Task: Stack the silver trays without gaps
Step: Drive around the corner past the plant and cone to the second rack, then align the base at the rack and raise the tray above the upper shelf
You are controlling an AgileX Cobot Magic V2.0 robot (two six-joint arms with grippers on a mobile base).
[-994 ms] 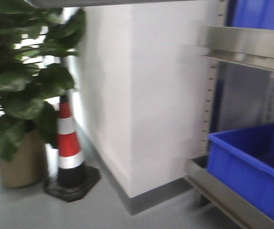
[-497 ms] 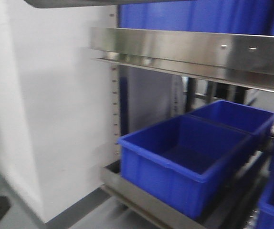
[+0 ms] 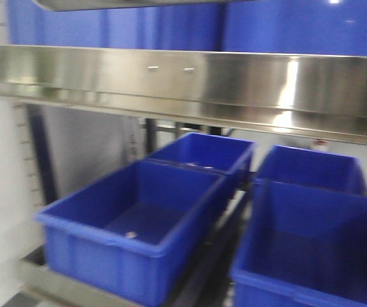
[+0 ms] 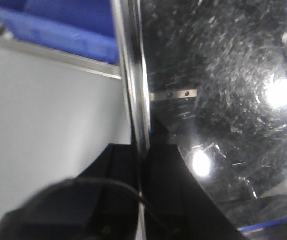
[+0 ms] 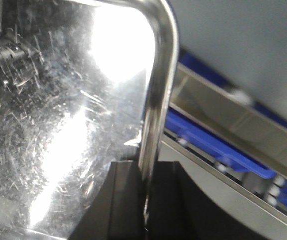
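Front view swings right versus a second ago: cone and plant gone, white wall nearly out. I carry silver tray (image 4: 223, 100) between both arms. Thin rim sits pinched between pads of left gripper (image 4: 141, 162); right gripper (image 5: 146, 182) clamps opposite rim just below rounded corner. Two-sided grip keeps wide sheet level, I judge. Steel mirror-bright, finely scratched, glare spots. Beyond fingertips: matte boxy blue bins (image 3: 132, 217), brushed shelf rail (image 3: 171, 73).
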